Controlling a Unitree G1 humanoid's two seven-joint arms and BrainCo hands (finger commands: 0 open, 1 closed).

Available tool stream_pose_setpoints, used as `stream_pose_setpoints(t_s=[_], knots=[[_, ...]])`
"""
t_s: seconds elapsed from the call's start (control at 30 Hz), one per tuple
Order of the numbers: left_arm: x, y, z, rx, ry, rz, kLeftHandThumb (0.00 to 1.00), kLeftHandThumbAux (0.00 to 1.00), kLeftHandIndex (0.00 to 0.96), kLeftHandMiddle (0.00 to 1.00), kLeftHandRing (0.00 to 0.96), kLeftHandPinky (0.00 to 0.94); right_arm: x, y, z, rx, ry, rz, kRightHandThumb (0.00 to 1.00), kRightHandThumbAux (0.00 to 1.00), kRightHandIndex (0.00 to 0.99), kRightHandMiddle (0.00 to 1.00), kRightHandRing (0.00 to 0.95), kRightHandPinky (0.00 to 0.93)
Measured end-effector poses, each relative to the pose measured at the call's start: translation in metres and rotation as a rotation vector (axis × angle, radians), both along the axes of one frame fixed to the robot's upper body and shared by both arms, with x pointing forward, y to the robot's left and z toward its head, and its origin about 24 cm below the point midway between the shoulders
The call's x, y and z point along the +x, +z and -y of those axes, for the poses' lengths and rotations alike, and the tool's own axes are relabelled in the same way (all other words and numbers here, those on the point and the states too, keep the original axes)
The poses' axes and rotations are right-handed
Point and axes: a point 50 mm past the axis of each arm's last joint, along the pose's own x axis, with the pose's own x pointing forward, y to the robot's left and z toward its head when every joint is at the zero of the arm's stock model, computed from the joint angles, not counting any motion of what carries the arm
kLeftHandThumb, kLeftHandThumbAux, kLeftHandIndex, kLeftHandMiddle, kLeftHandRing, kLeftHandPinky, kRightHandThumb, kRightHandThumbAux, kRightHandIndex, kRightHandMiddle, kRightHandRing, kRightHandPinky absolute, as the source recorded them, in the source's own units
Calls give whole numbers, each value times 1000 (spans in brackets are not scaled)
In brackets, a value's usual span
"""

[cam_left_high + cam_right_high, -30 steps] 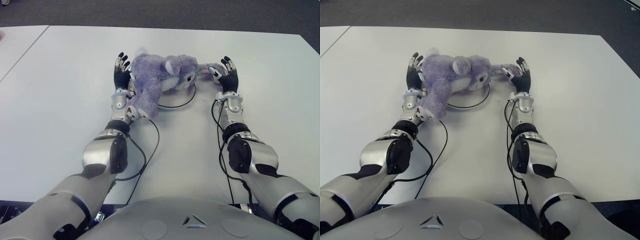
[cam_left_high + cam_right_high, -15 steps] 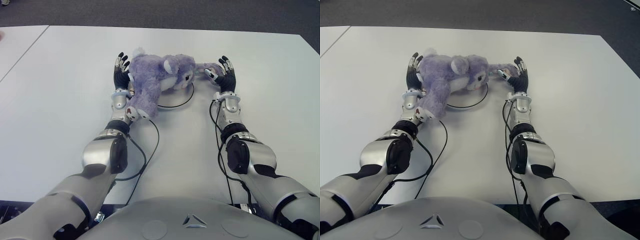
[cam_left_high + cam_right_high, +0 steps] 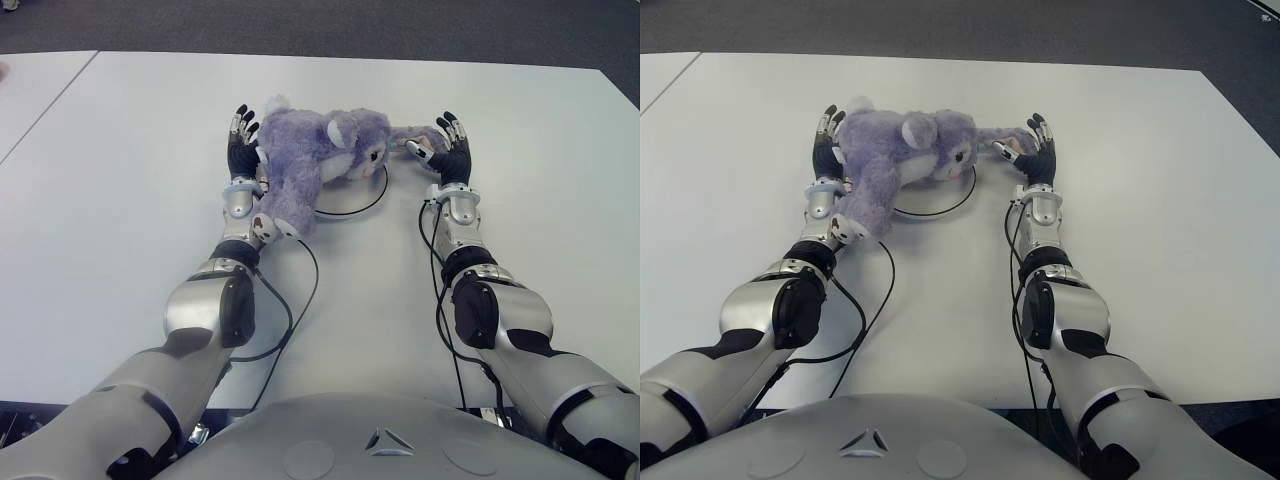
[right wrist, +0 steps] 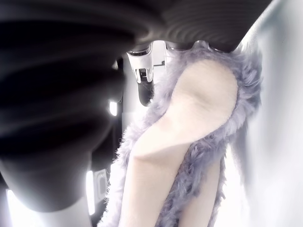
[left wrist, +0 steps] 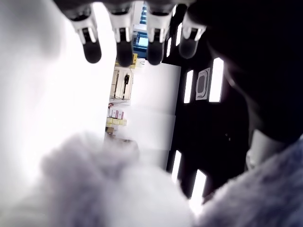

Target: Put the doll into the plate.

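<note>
Barely moved from a second ago, the right hand [image 3: 449,152] is pressing its open palm against the purple plush doll's [image 3: 325,160] arm, gripping nothing. The left hand [image 3: 243,148], fingers extended, is flanking the other side. The doll is lying across the plate [image 3: 362,203], so release looks near.

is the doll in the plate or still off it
In. The doll lies on its side across the plate, covering most of it, only the near rim showing. The left hand and right hand flank it, fingers spread.
</note>
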Motion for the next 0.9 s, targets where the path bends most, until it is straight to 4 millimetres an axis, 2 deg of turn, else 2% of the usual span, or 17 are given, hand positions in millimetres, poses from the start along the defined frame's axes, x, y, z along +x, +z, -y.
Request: stream_pose_setpoints(t_s=[0.9], knots=[[0,0,0,4,-3,0,0,666,81,106,106,116,0,0,0,3,-8,0,0,889,98,127,146,197]])
